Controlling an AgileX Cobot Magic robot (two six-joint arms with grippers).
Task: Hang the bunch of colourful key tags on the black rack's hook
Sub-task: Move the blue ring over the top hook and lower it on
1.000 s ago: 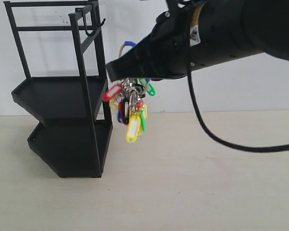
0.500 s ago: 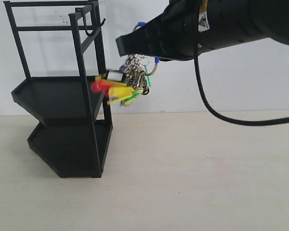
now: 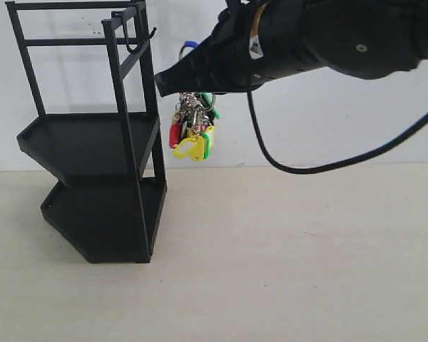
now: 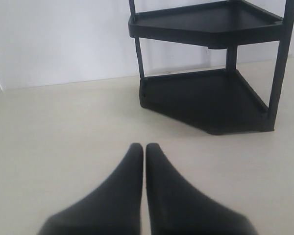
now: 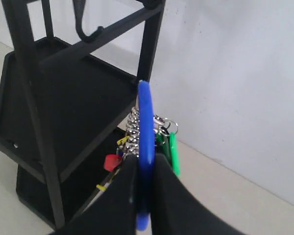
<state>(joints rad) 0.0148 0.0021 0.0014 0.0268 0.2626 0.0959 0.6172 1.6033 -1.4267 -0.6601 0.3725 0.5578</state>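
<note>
The colourful key tag bunch hangs in the air from my right gripper, which is shut on its blue carabiner loop. The tags dangle beyond the fingers. The black rack stands at the left, and its thin hook sits at the top right corner, left of and a little above the bunch. In the right wrist view the hook shows on the rack's upper bar. My left gripper is shut and empty, low over the table, facing the rack.
A white wall stands behind the rack. The pale table spreads in front of and to the right of the rack. A black cable loops down from the right arm.
The right gripper has shifted left toward the rack's top corner with the bunch. The tags swung out toward the rack and now hang nearly straight down.
</note>
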